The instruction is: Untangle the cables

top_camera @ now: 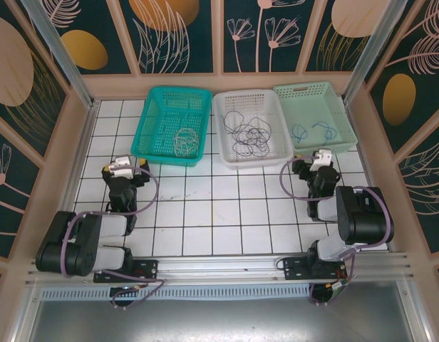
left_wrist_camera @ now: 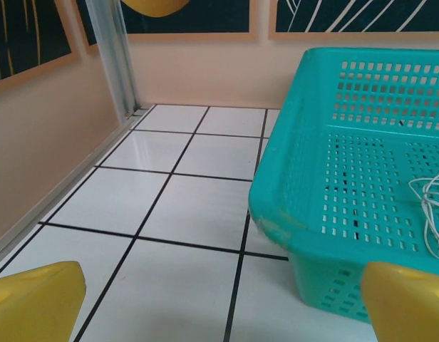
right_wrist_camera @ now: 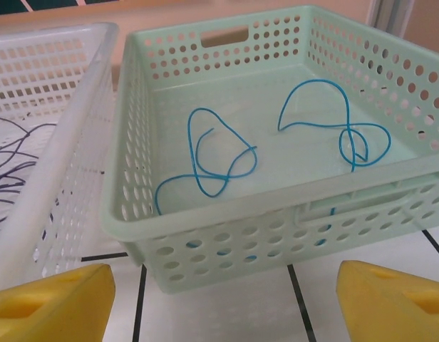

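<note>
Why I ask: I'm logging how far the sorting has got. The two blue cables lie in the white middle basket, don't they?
Not quite. The blue cables lie in the pale green basket on the right, as the right wrist view shows. The white middle basket holds the dark cables instead.

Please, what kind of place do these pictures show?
Probably a robot lab work cell, not a home. Two robot arms are bolted to a metal rail at the edge of a walled, tiled table, and three plastic baskets hold thin cables sorted by colour.
</note>
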Robot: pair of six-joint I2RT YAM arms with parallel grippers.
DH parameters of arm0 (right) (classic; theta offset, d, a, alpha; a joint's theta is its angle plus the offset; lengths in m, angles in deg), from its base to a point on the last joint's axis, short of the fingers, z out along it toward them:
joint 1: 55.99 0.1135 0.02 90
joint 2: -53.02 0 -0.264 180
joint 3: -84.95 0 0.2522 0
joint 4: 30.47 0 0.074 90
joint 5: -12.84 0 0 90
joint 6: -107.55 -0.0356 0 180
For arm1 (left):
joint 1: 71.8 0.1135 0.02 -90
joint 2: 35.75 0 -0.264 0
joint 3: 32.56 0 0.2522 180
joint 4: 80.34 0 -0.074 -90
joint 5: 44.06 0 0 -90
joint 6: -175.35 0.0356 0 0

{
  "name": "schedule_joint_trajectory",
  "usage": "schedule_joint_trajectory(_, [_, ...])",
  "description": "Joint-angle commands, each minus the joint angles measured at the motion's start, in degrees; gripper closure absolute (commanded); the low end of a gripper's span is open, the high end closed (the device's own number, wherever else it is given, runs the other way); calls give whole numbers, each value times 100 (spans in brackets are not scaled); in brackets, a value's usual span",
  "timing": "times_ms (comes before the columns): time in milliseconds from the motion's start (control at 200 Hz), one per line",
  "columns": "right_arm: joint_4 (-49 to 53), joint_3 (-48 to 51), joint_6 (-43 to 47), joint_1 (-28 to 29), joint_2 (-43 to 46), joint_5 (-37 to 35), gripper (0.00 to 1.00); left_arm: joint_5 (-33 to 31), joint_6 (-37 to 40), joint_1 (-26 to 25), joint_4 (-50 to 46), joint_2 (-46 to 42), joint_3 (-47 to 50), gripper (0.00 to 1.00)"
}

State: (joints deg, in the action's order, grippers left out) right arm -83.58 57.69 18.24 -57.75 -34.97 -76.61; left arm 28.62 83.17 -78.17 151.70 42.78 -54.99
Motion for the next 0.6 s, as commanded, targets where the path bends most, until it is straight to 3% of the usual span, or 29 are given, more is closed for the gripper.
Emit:
schedule_joint_trajectory(0, [-424,-5,-130,-53,-21,243,16,525,99,195,1171,492,-118,1])
schedule_joint_trajectory(70, [-412,-7,-131,-54,-21,227,13,530,25,268,1702,987,-109,1])
schedule_joint_trajectory(115, [-404,-13,-136,-53,-20,213,10,531,-44,305,1047,822,-297,1])
schedule_joint_trajectory(150, [-406,-13,-130,-48,-22,208,1,615,-91,373,898,852,-384,1])
schedule_joint_trajectory(596, [-390,-24,-135,-44,-23,199,1,581,-167,435,875,863,-412,1])
